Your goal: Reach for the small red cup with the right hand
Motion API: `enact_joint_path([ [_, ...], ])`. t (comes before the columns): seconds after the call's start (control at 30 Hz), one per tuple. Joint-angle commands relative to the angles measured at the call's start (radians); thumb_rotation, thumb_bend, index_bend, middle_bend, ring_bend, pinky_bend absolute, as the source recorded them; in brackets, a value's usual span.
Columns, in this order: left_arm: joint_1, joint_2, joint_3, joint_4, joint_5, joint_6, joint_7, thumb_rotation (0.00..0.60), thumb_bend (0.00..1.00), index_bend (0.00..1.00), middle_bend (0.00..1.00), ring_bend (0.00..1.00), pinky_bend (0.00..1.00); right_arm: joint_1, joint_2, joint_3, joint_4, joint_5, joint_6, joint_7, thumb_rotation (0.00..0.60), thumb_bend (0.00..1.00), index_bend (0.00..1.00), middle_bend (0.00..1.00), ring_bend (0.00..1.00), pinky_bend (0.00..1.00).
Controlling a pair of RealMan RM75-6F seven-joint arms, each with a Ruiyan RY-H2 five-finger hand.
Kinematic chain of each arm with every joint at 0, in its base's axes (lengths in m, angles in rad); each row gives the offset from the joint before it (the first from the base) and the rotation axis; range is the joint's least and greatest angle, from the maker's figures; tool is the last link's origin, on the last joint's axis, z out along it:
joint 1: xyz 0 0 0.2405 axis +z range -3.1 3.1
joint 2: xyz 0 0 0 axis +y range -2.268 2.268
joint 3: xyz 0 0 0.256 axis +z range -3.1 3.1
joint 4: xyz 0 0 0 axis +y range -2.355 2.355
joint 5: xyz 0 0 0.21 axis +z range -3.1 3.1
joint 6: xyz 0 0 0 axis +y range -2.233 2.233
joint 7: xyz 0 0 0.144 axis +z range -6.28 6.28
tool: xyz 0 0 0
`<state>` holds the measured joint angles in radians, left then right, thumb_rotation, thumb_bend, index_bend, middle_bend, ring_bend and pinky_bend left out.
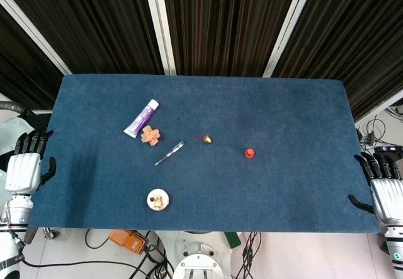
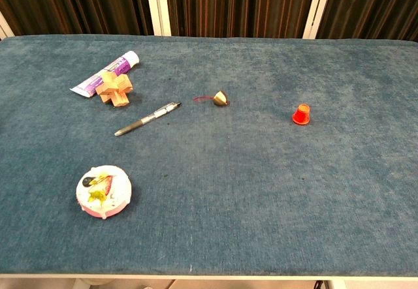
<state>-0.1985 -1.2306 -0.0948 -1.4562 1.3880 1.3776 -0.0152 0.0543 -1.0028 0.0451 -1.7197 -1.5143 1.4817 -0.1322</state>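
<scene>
Small red cup (image 2: pixel 301 114) stands right of frame centre on the blue table (image 2: pixel 261 191), upside down, wide rim on the cloth, long axis vertical. No legible writing. Right hand (image 1: pixel 385 187) at right edge, empty, fingers apart. Left hand (image 1: pixel 25 165) likewise, left edge.

One red cup (image 2: pixel 301 114); one pen (image 2: pixel 147 119); one tube (image 2: pixel 104 74); one wooden puzzle (image 2: pixel 115 89); one bell (image 2: pixel 220 98); one round lid (image 2: pixel 104 191); two hands, left hand (image 1: pixel 24 169) and right hand (image 1: pixel 385 192).

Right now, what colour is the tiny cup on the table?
The small cup is red, clearest in the chest view.
</scene>
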Motion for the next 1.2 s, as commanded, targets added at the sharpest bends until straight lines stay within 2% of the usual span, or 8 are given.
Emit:
enact_joint_path([
  [0.03, -0.002, -0.001, 0.004, 0.001, 0.006, -0.002, 0.007, 0.600, 0.54, 0.11, 0.04, 0.05, 0.04, 0.004, -0.001, 0.001, 0.008, 0.011, -0.011, 0.010, 0.600, 0.29, 0.20, 0.18, 0.14, 0.11],
  [0.33, 0.000, -0.004, 0.004, -0.008, 0.005, -0.001, 0.017, 0.600, 0.54, 0.11, 0.04, 0.05, 0.04, 0.018, -0.022, 0.019, 0.057, 0.051, -0.037, 0.041, 0.600, 0.29, 0.21, 0.18, 0.14, 0.11],
  [0.5, -0.001, -0.001, 0.007, -0.009, 0.016, 0.002, 0.023, 0.600, 0.54, 0.11, 0.04, 0.05, 0.04, 0.029, -0.091, 0.053, 0.113, 0.102, -0.032, 0.016, 0.600, 0.29, 0.18, 0.18, 0.14, 0.11],
  [0.63, 0.000, -0.002, 0.010, -0.017, 0.013, -0.003, 0.025, 0.600, 0.54, 0.11, 0.04, 0.05, 0.04, 0.083, -0.131, 0.069, 0.142, 0.134, -0.122, 0.027, 0.600, 0.29, 0.21, 0.18, 0.14, 0.11],
  [0.83, 0.006, 0.002, 0.013, -0.028, 0.020, 0.008, 0.028, 0.600, 0.54, 0.11, 0.03, 0.04, 0.04, 0.230, -0.200, 0.105, 0.203, 0.160, -0.324, 0.036, 0.600, 0.29, 0.24, 0.17, 0.14, 0.11],
  [0.97, 0.006, 0.005, 0.013, -0.030, 0.017, 0.003, 0.029, 0.600, 0.54, 0.11, 0.03, 0.05, 0.04, 0.326, -0.264, 0.133, 0.201, 0.209, -0.431, -0.043, 0.600, 0.29, 0.26, 0.17, 0.14, 0.11],
  [1.2, 0.007, 0.009, 0.013, -0.034, 0.012, 0.000, 0.034, 0.600, 0.54, 0.11, 0.03, 0.05, 0.04, 0.455, -0.377, 0.149, 0.231, 0.244, -0.555, -0.110, 0.600, 0.29, 0.37, 0.17, 0.14, 0.11],
])
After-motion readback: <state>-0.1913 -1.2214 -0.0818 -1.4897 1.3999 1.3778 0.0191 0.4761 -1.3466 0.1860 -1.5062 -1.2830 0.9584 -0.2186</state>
